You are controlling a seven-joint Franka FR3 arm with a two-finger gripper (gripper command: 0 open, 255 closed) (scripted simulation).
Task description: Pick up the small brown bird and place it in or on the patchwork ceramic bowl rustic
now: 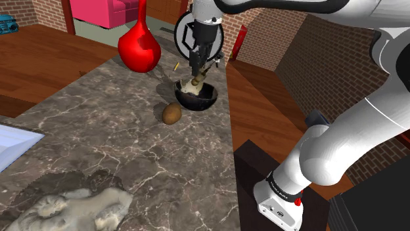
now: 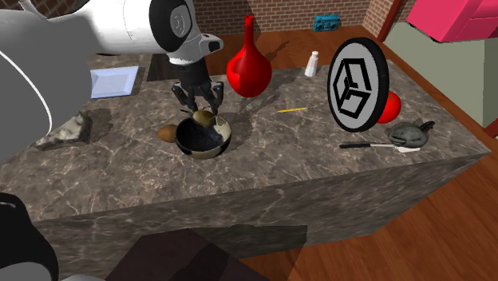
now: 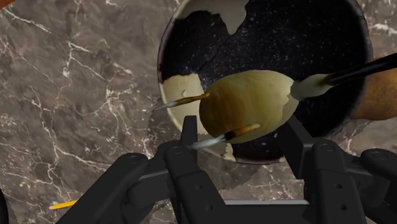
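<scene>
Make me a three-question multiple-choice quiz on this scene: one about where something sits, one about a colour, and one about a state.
1. Where is the brown oval thing?
A) inside the bowl
B) on the counter beside the bowl
C) on the floor

2. What colour is the tall-necked vase?
A) red
B) green
C) white

3. What state is the bird in?
A) lying loose on the counter
B) tucked under the vase
C) clasped by the gripper over the bowl

Answers:
1. B, since it lies on the marble just outside the bowl's wall.
2. A, since its whole body is glossy red.
3. C, since the wrist view shows the black fingers on either side of it, with the dark bowl behind.
</scene>
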